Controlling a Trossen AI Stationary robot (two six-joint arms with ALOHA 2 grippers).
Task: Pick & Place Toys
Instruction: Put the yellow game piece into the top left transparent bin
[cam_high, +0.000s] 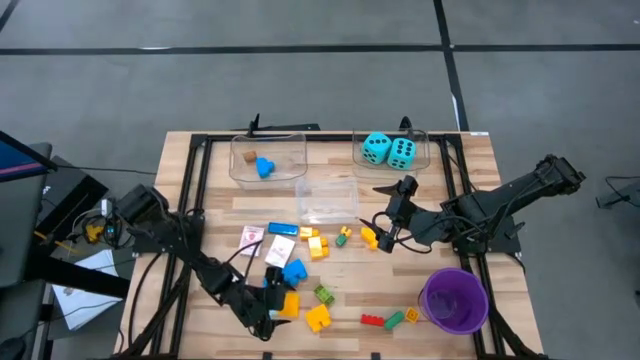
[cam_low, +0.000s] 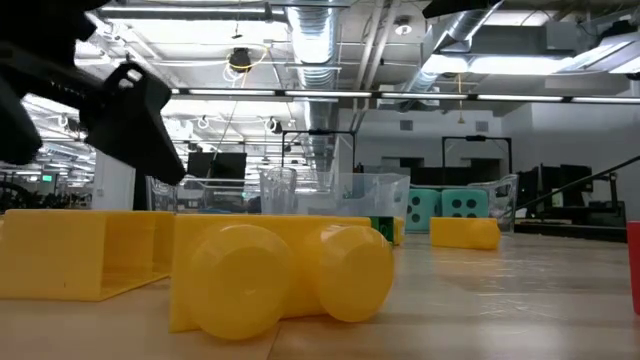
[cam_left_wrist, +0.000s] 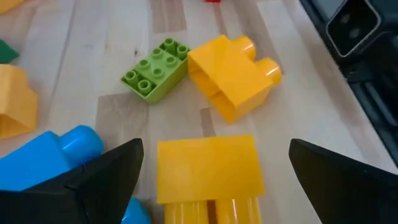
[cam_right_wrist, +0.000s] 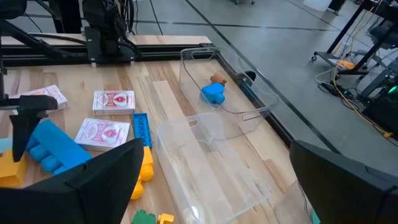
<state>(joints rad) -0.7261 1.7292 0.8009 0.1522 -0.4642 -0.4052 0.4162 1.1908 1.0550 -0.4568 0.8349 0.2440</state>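
With jaws apart, our left gripper (cam_left_wrist: 211, 174) is straddling a yellow brick (cam_left_wrist: 208, 168) lying flat, studs toward the wrist, while the dice (cam_high: 389, 150) are sitting in a clear bin (cam_high: 425, 150).

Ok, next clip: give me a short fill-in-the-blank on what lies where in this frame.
1. The two turquoise dice sit inside a clear ___.
2. The left pincer is open around a ___ brick.
3. The cup near the right arm is ___.

Missing words: bin; yellow; purple.
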